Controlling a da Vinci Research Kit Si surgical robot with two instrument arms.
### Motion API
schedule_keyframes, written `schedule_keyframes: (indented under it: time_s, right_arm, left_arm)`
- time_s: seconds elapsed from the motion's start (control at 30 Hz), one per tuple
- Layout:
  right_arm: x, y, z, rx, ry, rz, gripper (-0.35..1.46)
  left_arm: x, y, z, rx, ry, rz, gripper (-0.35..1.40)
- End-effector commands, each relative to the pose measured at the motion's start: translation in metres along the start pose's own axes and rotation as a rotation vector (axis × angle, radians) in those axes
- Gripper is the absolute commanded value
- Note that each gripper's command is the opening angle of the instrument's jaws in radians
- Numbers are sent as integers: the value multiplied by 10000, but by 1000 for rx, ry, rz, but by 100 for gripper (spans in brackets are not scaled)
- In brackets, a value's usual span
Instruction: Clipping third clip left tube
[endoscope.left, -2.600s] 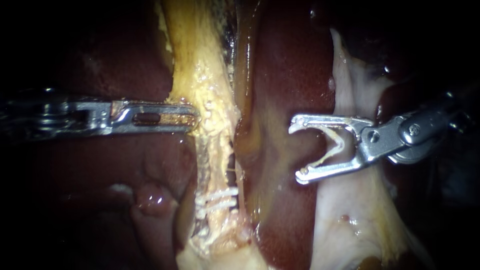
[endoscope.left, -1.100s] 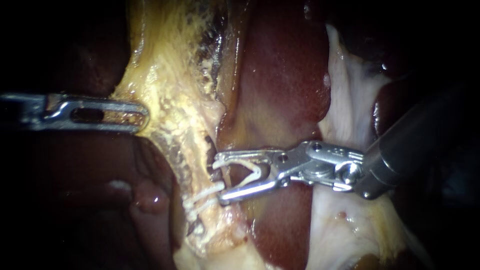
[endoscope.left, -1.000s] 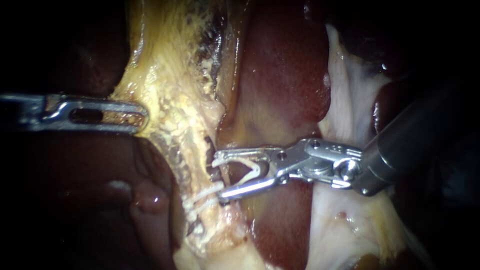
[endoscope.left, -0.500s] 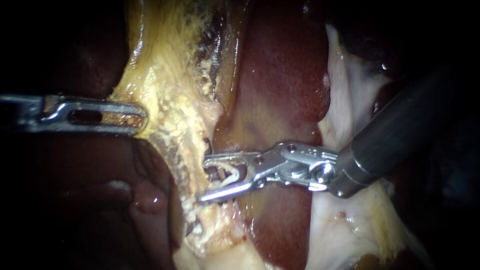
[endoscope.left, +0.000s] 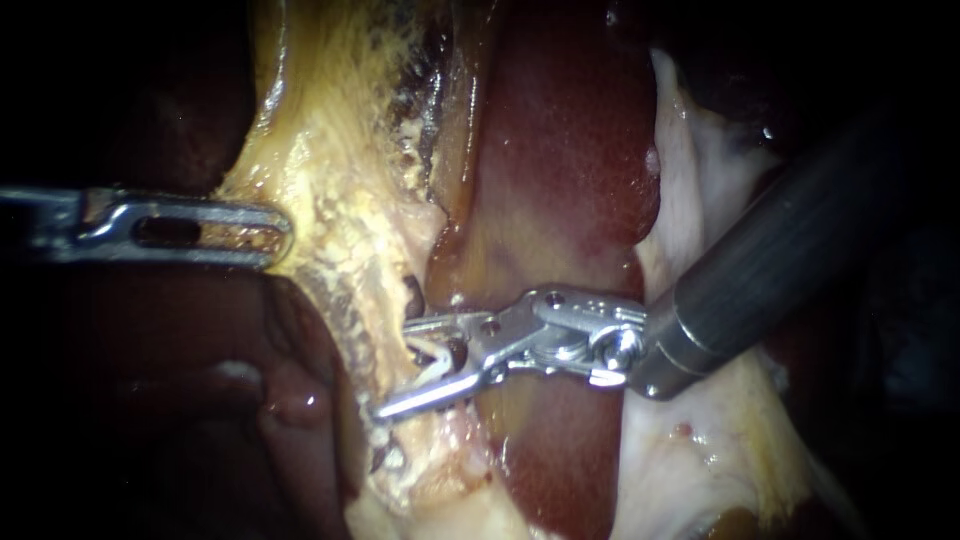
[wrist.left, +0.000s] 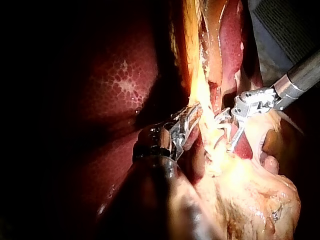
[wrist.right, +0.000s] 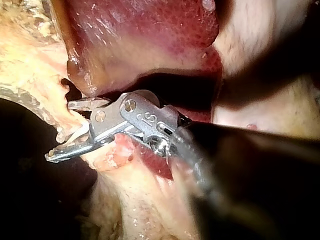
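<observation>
The right instrument (endoscope.left: 395, 368) is nearest, its dark shaft slanting down from the upper right to jaws just left of centre. The jaws carry a white clip (endoscope.left: 437, 352) between them, touching it from both sides, with a gap left towards the tips.

The left tube (endoscope.left: 388, 305) is a yellowish strand running top to bottom of the frame on a slight lean. The jaws come at it from the right, nearly square across it. The lower jaw lies in front of the strand, its tip past the strand's left edge. The upper jaw's tip disappears at the strand, so whether it reaches fully across cannot be told. By my reading the tube sits between the jaws.

White specks (endoscope.left: 378, 432) just below the lower jaw may be clips; they are too small to tell.

At mid-left, well apart, the left instrument (endoscope.left: 265, 228) is clamped on the edge of the yellowish tissue (endoscope.left: 320, 150). The dark red liver (endoscope.left: 560, 180) lies behind.
</observation>
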Motion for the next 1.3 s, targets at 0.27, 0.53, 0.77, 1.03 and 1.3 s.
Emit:
schedule_keyframes:
  time_s: [0.27,0.53,0.77,1.03,1.3]
  right_arm:
    - [12,2,-1,85,36,43,55]
    - [16,6,9,144,67,62,54]
    - [24,6,-1,149,72,67,52]
    - [16,32,-18,96,77,69,53]
    - [16,40,-19,57,82,71,53]
  left_arm:
    - [-5,17,-2,-7,-7,2,-35]
    - [-15,16,-19,-20,-15,-5,-35]
    - [-15,21,-19,-20,-16,-4,-35]
    - [-15,10,-27,-22,-15,-10,-35]
    - [-15,-4,-33,-22,-14,-11,-35]
